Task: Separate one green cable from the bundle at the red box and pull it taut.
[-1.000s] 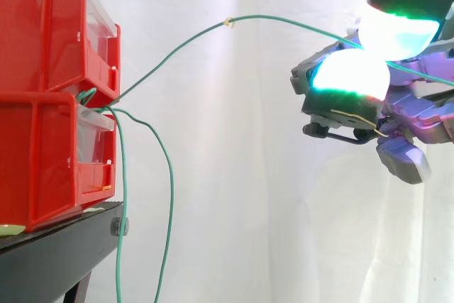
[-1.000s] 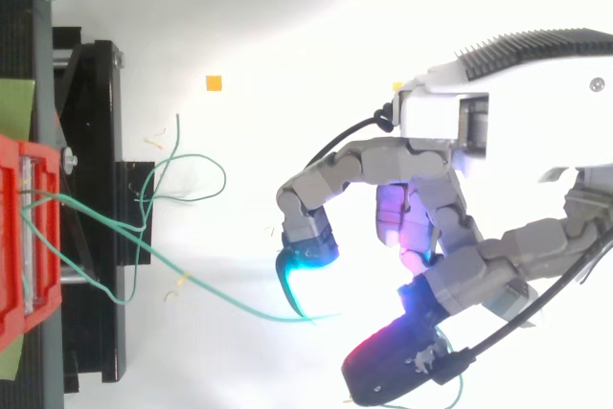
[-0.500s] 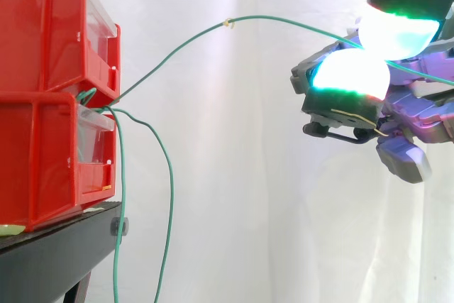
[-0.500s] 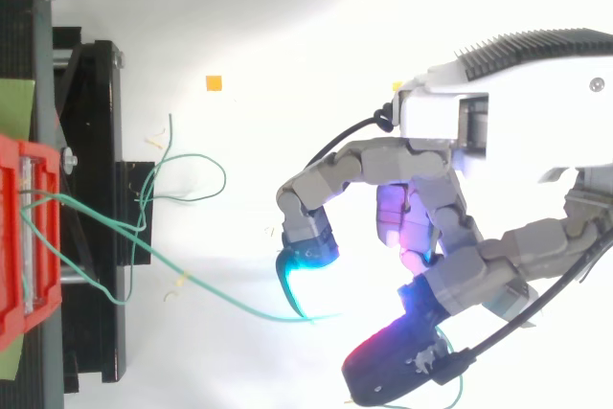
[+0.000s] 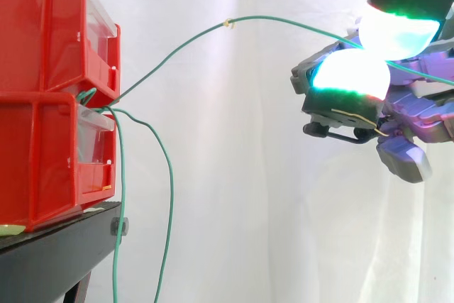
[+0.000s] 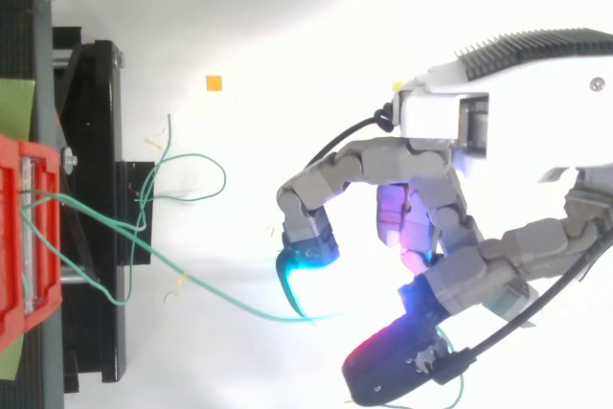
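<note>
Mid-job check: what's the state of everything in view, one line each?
hand: shut, pinching the held cable between its glowing pads.
held cable: apart from the bundle, arched, not yet taut.
other cables: hanging slack from the bins.
red bins: stacked two high on the black stand.

— Where can a hand pass?
— Through the open air between the red bins point(image 5: 50, 97) and the hand point(image 5: 418, 111).
— What's in the way?
— One green cable point(image 5: 228, 23) arches across up high, and slack loops point(image 5: 172, 189) hang just beside the black stand point(image 5: 50, 260).
</note>
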Controlling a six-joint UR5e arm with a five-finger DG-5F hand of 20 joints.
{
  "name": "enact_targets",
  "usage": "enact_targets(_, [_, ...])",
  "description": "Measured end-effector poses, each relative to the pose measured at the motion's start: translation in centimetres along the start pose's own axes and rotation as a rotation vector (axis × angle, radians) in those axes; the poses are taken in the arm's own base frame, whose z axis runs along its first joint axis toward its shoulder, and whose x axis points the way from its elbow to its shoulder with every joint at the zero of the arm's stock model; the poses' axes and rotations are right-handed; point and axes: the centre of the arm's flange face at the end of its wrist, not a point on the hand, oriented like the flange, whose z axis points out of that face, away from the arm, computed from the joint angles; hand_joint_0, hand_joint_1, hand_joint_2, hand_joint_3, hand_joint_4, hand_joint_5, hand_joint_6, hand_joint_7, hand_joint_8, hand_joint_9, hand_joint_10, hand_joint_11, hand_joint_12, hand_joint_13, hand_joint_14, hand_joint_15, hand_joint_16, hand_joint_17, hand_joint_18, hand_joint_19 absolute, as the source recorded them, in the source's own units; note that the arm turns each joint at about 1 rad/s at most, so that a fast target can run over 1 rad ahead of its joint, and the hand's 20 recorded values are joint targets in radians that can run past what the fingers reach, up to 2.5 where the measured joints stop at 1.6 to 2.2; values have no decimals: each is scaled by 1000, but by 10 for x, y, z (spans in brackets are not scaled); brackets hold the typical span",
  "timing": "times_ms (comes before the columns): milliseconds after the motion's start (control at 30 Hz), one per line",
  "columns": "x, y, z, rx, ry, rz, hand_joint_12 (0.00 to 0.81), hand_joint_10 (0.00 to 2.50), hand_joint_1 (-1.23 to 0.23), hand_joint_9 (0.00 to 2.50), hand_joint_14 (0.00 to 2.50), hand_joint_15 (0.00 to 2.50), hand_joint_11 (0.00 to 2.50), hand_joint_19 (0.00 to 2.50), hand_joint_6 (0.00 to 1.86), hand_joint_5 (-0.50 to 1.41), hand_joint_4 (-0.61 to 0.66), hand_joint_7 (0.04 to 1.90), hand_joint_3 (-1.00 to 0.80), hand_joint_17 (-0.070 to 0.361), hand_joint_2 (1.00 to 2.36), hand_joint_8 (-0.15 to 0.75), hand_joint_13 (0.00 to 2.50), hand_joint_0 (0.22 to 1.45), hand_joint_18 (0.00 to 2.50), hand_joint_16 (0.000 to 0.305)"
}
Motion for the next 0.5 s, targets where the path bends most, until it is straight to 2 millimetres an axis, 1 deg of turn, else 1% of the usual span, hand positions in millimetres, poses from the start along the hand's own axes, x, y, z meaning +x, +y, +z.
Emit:
enact_targets(467, [0, 0, 0, -1, 0, 0, 308, 21, -778, 1957, 26, 808, 642, 658, 504, 136, 79, 1371, -179, 80, 1017, 148, 1441, 735, 909, 35])
enact_targets(500, [0, 0, 0, -1, 0, 0, 311, 23, -778, 1954, 26, 816, 646, 657, 504, 136, 78, 1370, -177, 80, 1018, 138, 1440, 735, 909, 36])
